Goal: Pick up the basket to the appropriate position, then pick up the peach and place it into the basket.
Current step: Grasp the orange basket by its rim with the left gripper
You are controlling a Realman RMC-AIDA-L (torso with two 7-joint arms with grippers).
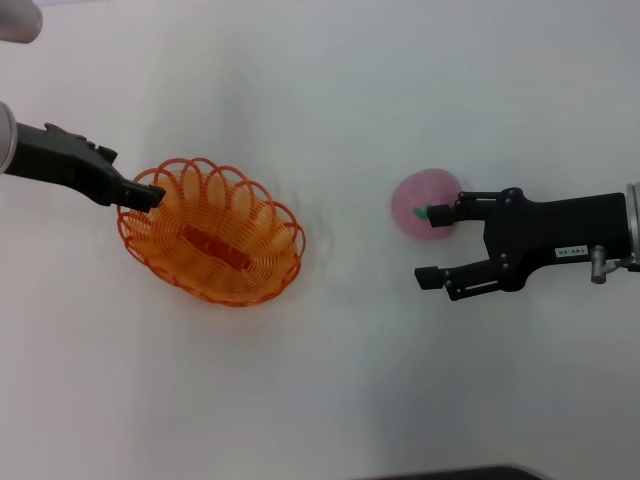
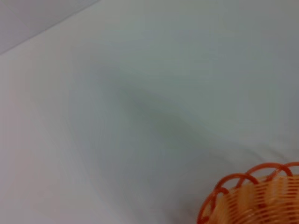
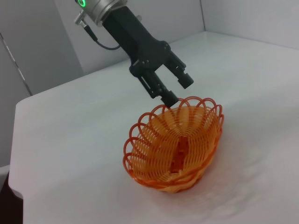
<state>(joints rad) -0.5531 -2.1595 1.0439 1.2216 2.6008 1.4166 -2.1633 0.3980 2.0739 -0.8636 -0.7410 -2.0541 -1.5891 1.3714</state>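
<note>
left pincer parted at basket rim

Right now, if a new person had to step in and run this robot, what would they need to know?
Left gripper: open at the basket's rim, one finger over a loop; it has not closed on it.
Right gripper: open, empty, beside the peach, one fingertip over its edge.
Basket and peach both sit on the white table, apart.
Done: both arms in place.
Left: grip and position the basket, then put the peach in.
</note>
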